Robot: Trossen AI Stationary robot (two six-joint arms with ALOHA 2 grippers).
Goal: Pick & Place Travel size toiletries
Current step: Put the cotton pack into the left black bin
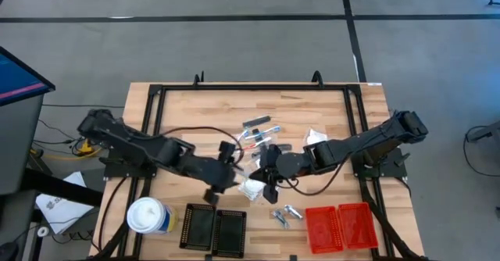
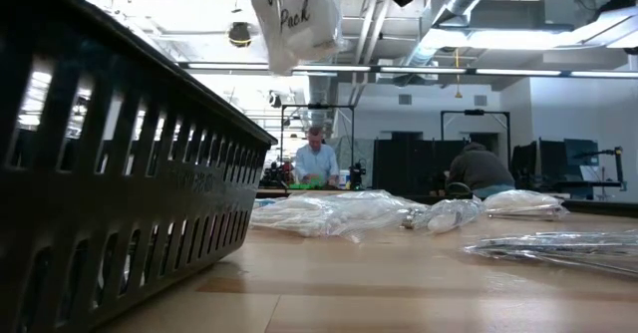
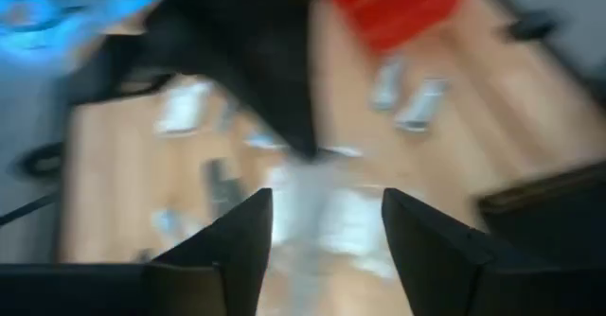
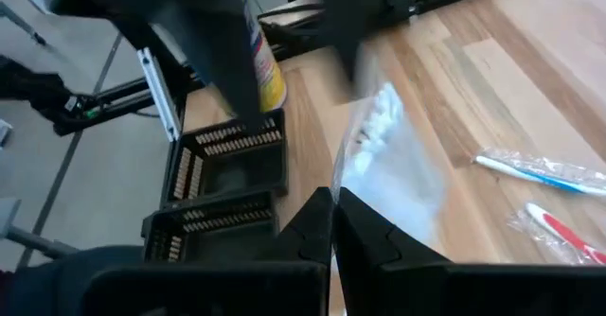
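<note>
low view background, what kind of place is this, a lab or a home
Probably a lab or workshop, not a home: exposed ceiling ducts, a black metal frame like another rig, and people working at benches beyond the wooden table.

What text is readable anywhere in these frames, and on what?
"Vanity Pack": handwritten on the clear packet hanging at the top of the low view, held up by the right gripper, which is shut on it.
Canister by the black trays: its label is too small to read.
Papers beside the table: print too small to read.
No other text is visible.
</note>
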